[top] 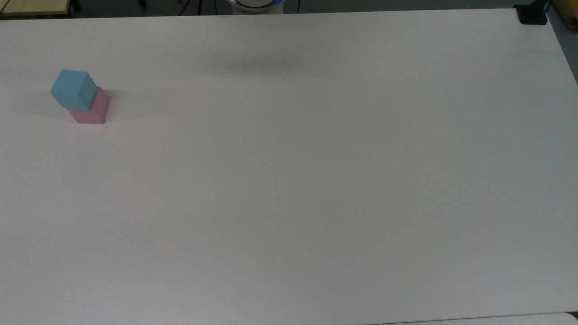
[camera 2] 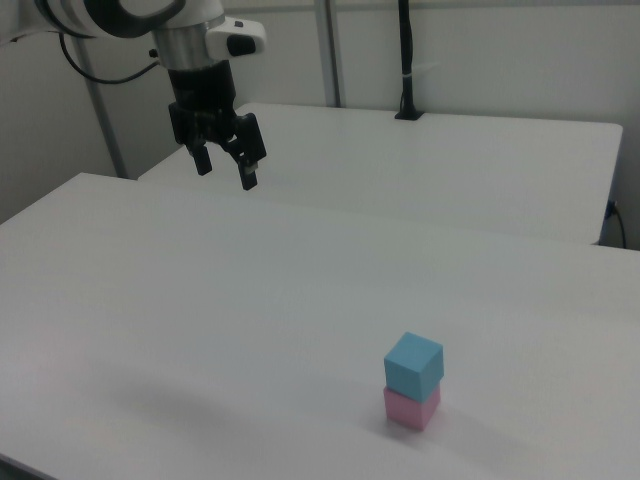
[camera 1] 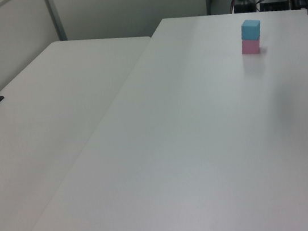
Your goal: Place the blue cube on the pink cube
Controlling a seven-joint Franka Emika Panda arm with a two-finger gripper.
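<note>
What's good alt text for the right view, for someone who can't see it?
A light blue cube sits stacked on a pink cube on a white table, toward the right view's lower right. The robot arm's black gripper hangs open and empty above the table at the right view's upper left, well apart from the stack.

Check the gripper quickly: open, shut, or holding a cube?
Gripper: open, holding nothing, raised above the table, well away from the blue cube resting on the pink cube.
</note>
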